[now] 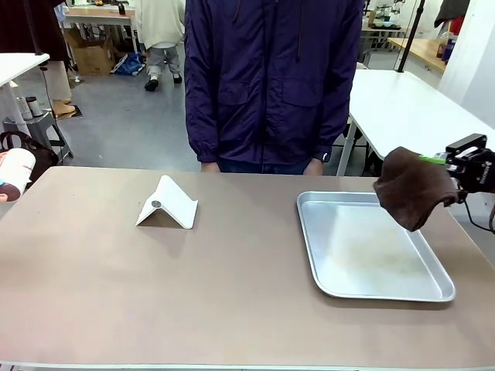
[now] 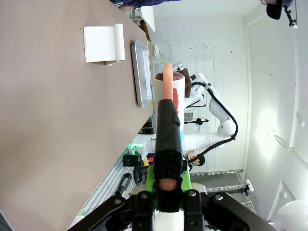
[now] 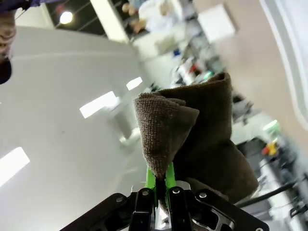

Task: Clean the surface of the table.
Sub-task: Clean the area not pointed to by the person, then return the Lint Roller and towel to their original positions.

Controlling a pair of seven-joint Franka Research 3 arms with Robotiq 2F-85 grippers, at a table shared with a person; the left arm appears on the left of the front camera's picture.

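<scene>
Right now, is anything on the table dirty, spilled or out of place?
Only the silver tray: its floor carries a faint yellowish smear near the middle. The table top itself looks clean, and the white folded stand sits upright.

**Right hand [image 1: 437, 161] carrying a brown cloth [image 1: 414, 188] at the right edge of the worktop [image 1: 193, 294]**

The right hand enters from the right with its green pads clamped on the top of the cloth. The cloth hangs bunched over the far right corner of the silver tray [image 1: 308, 239], and contact between the two cannot be determined. The tray lies flat on the right half of the beige-brown worktop, with faint smears on its floor. A white folded stand [image 1: 167, 203] sits left of centre, well apart from the tray. A white container [image 1: 15, 171] with a red mark shows at the left edge. A person [image 1: 271, 77] in a dark jacket stands at the far side.
</scene>
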